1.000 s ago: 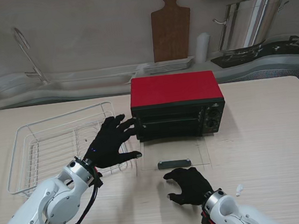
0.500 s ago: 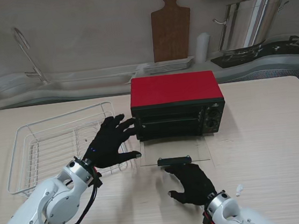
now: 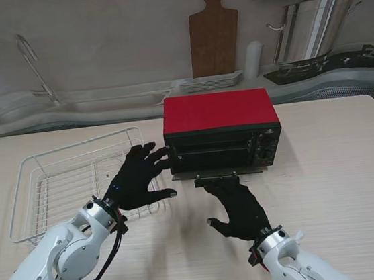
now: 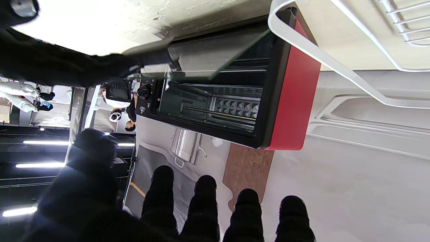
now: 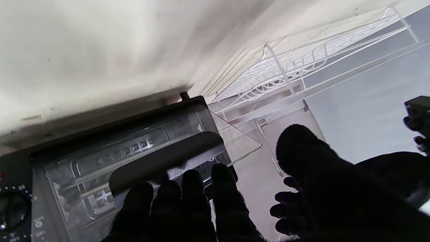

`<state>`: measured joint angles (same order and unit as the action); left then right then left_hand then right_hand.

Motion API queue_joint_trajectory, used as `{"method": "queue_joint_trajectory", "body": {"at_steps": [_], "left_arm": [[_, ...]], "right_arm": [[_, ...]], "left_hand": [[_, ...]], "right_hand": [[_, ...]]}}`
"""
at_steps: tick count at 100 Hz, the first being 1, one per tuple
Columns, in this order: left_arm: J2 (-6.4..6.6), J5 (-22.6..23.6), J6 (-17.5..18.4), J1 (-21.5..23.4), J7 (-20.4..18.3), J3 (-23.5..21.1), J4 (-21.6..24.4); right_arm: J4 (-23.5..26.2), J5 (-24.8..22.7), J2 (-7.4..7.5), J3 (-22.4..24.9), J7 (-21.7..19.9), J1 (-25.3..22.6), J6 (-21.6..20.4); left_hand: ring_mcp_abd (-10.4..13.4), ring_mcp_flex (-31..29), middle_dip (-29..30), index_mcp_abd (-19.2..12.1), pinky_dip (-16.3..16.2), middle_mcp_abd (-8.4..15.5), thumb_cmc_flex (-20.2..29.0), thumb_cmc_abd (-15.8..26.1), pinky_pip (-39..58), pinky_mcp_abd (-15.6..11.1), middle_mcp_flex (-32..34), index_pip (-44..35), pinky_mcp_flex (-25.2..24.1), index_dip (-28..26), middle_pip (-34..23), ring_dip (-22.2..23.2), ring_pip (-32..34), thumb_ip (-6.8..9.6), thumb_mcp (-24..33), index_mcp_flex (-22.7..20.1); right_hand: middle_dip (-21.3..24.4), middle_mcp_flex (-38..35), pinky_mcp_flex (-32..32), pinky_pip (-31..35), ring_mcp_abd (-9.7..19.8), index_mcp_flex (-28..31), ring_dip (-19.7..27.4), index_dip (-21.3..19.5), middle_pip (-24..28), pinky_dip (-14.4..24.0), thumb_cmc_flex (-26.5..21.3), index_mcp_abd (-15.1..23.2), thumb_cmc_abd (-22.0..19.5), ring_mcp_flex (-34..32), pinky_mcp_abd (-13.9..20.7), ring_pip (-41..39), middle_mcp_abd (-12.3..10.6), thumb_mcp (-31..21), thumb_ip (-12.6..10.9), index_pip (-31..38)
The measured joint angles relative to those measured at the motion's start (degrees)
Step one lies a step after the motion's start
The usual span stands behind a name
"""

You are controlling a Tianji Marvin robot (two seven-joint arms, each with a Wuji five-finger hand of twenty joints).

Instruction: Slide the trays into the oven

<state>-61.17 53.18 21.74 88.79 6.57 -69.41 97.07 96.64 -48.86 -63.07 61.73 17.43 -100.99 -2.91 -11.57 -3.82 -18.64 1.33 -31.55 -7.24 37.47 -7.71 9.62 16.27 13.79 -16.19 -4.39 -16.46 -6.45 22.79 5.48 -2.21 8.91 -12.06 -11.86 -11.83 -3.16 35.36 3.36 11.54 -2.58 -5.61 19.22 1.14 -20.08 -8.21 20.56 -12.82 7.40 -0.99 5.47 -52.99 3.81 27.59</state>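
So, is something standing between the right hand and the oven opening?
Yes. The glass door, half raised, stands across the oven opening, and the right hand has its fingertips under the door handle.

Pale wood-grain worktop (image 3: 338, 163), matte, spanning the whole stand view. Directly on it: red oven (image 3: 221, 133) with black front, just beyond the right robot hand (image 3: 239, 208) and beside the fingertips of the left robot hand (image 3: 137, 179); white wire rack (image 3: 63, 181), partly under the left robot hand and stretching off to its left; small white scrap (image 3: 298, 235), near the right robot hand's wrist, on its right side.
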Motion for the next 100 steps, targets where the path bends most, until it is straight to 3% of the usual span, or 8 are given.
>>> {"method": "queue_joint_trajectory", "body": {"at_steps": [35,58,82,100], "left_arm": [[-0.03,0.4,0.0,0.5,0.8,-0.4,0.5],[-0.05,0.3,-0.1,0.5,0.8,-0.5,0.5],[-0.05,0.3,-0.4,0.6,0.7,-0.5,0.5],[-0.05,0.2,-0.6,0.6,0.6,-0.5,0.5]], "right_arm": [[-2.4,1.2,-0.87,-4.0,1.2,8.8,6.3],[-5.7,3.1,-1.73,-6.5,0.3,15.1,9.3],[-6.6,4.0,-2.06,-7.7,-0.4,17.3,10.1],[-7.2,3.8,-2.45,-7.4,1.6,17.0,9.3]], "left_hand": [[0.0,0.0,0.0,0.0,0.0,0.0,0.0,0.0,0.0,0.0,0.0,0.0,0.0,0.0,0.0,0.0,0.0,0.00,0.0,0.0],[0.0,0.0,0.0,0.0,0.0,0.0,0.0,0.0,0.0,0.0,0.0,0.0,0.0,0.0,0.0,0.0,0.0,0.00,0.0,0.0],[0.0,0.0,0.0,0.0,0.0,0.0,0.0,0.0,0.0,0.0,0.0,0.0,0.0,0.0,0.0,0.0,0.0,0.00,0.0,0.0],[0.0,0.0,0.0,0.0,0.0,0.0,0.0,0.0,0.0,0.0,0.0,0.0,0.0,0.0,0.0,0.0,0.0,0.00,0.0,0.0]], "right_hand": [[0.2,0.2,-2.7,-2.4,-0.1,0.0,0.7,0.8,1.4,-1.0,0.0,0.0,0.0,0.3,1.6,0.7,0.0,0.0,0.0,0.0],[0.1,0.9,-2.8,-3.0,-0.5,0.0,0.7,0.8,1.9,-1.5,0.0,0.0,0.0,0.6,0.6,0.8,0.0,0.0,0.0,0.0],[-0.1,0.7,-2.9,-2.2,-0.6,0.0,0.3,0.8,2.0,-1.5,0.0,0.0,0.0,0.7,0.6,0.7,0.0,0.0,0.0,0.0],[-0.5,0.1,-1.8,0.2,-0.6,0.0,0.1,0.8,3.4,-0.1,1.3,0.6,0.0,0.7,-0.4,0.7,0.0,0.5,-0.6,0.0]]}}
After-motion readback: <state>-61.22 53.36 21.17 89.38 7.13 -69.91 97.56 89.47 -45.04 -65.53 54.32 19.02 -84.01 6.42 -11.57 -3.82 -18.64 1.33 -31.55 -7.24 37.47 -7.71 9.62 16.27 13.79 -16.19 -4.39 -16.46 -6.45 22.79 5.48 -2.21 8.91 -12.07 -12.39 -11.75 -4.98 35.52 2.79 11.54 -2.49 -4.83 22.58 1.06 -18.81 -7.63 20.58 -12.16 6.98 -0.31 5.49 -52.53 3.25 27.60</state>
